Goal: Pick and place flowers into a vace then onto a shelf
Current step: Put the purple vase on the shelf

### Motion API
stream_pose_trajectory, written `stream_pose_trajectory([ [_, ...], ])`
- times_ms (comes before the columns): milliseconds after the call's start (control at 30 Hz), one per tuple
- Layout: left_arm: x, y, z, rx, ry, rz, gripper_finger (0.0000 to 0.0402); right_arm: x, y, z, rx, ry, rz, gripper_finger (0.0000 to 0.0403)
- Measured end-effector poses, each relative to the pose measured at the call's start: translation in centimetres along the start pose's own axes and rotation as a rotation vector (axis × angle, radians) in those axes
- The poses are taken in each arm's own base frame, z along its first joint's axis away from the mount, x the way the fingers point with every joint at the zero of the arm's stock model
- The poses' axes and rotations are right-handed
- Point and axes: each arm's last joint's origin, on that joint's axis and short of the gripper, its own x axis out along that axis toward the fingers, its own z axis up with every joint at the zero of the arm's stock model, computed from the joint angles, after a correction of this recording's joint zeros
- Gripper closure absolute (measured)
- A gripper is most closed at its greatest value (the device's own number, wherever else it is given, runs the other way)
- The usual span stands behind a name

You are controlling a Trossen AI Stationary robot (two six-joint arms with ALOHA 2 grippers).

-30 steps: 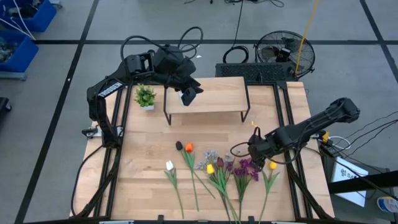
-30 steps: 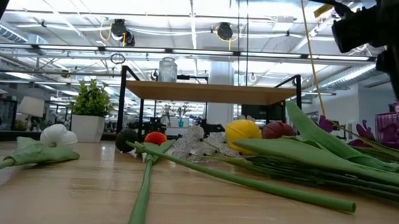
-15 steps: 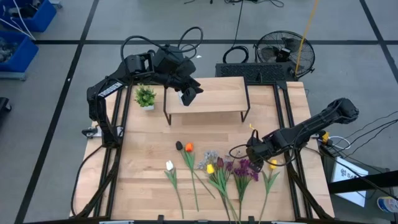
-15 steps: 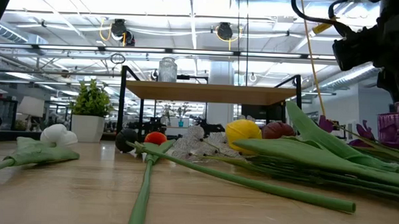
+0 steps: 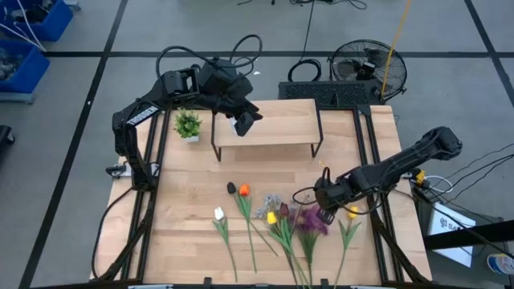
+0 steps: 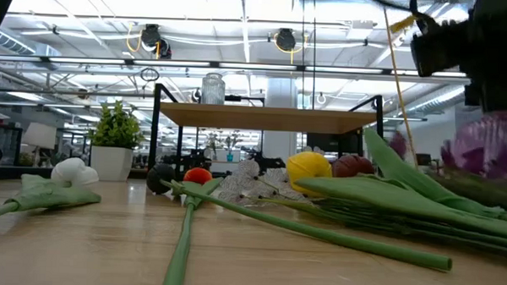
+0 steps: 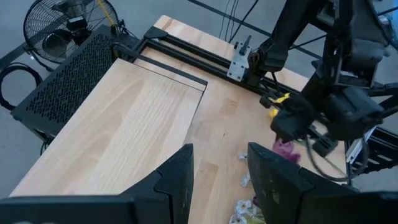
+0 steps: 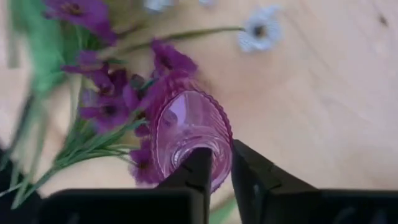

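A grey floor with cables and a fan is surrounding the wooden table point(image 5: 193, 209) in the high view. The shelf point(image 5: 269, 124) is standing at its far edge, the left gripper point(image 5: 243, 122) hovering over the board's left end. The flowers point(image 5: 277, 221) are lying in a row in front of the shelf; the right gripper point(image 5: 324, 210) is hovering over their purple end.

In the low view, a purple blur is hanging right of the shelf legs, too smeared to read.

The left wrist view is showing its fingers point(image 7: 177, 177) standing apart with nothing between them.

In the right wrist view, narrowed fingers point(image 8: 200, 168) are pinching the rim of a pink ribbed glass vase point(image 8: 186, 134) among purple blooms point(image 8: 106, 106).
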Motion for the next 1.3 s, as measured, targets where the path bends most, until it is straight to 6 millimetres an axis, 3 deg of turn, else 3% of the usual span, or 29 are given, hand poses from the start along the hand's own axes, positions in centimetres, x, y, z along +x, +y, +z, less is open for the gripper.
stream_pose_trajectory([
  [300, 0.0, 0.0, 0.0, -0.025, 0.000, 0.000, 0.0247, -3.2, 1.6, 1.3, -0.071, -0.028, 0.070, 0.0383],
  [467, -0.9, -0.1, 0.0, -0.033, -0.020, 0.005, 0.0247, -6.9, 2.0, 2.7, -0.123, -0.134, 0.005, 0.0383],
  [667, -3.8, -0.1, 0.0, -0.026, -0.093, 0.073, 0.0248, -12.9, 2.2, 5.7, -0.244, -0.393, -0.046, 0.0383],
  [867, -7.5, -0.3, -0.1, -0.031, -0.192, 0.128, 0.0247, -17.3, 0.9, 9.7, -0.405, -0.615, -0.273, 0.0379],
  [1133, -9.0, -0.3, -0.3, -0.033, -0.226, 0.138, 0.0247, -18.5, -2.6, 17.2, -0.435, -0.562, -0.470, 0.0379],
  [1300, -8.9, -0.3, -0.3, -0.030, -0.217, 0.141, 0.0247, -17.1, -5.9, 20.8, -0.362, -0.413, -0.465, 0.0379],
])
